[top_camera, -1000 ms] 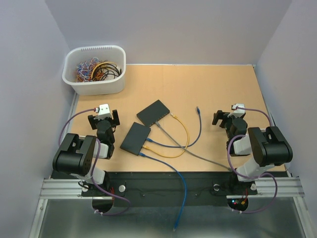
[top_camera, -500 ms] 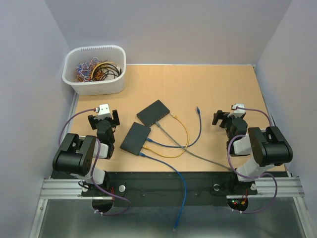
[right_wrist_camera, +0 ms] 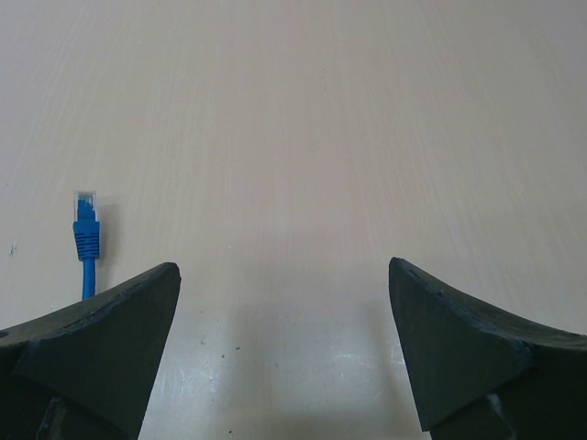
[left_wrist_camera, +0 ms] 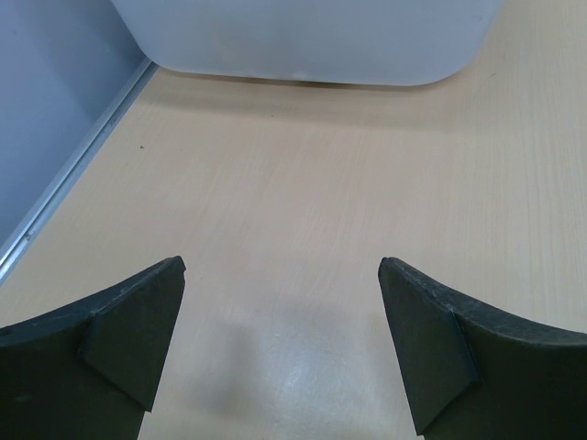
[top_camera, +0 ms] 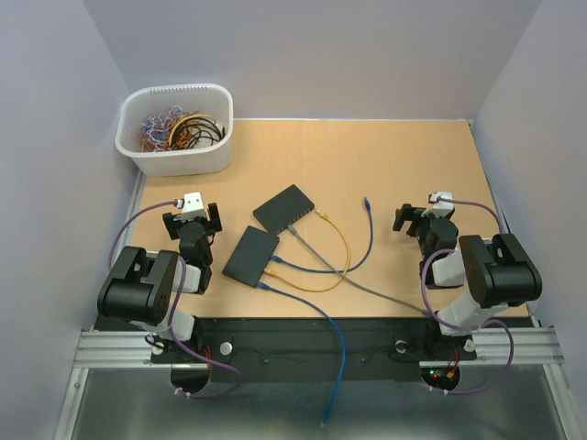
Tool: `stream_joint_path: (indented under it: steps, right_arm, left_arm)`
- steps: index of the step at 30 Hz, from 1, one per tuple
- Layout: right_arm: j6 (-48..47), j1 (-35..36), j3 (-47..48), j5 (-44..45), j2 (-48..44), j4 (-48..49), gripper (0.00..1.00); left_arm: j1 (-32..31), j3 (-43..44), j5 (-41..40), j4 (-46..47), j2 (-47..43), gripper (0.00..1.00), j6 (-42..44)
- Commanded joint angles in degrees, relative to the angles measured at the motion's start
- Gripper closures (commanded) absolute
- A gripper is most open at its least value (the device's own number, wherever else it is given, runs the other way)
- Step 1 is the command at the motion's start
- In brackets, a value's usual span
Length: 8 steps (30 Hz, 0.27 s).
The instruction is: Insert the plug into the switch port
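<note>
— Where is the plug lying right now?
— I'm seeing the blue plug lying loose on the desk, between the far switch and my right claw, touching neither.
— And the claws?
— Both are standing wide apart and gripping nothing. The right one is hovering low over bare wood. The left claw is facing the white bin, with the near switch sitting just beside that arm.
</note>
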Motion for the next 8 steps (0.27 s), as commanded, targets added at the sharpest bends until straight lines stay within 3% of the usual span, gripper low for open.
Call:
stream_joint_path:
  steps: [1,8]
  right_arm:
    - [-0.78,-0.33,0.72,-0.39,0.34,4.23,0.0]
    - [-0.78,-0.33,0.8,-0.39,0.25,4.05,0.0]
  left_arm:
    - [0.49,1.43,-0.55,18.62,-1.67,0.01,-0.12]
    - [0.49,1.43,-0.55,18.62,-1.67,0.01,-0.12]
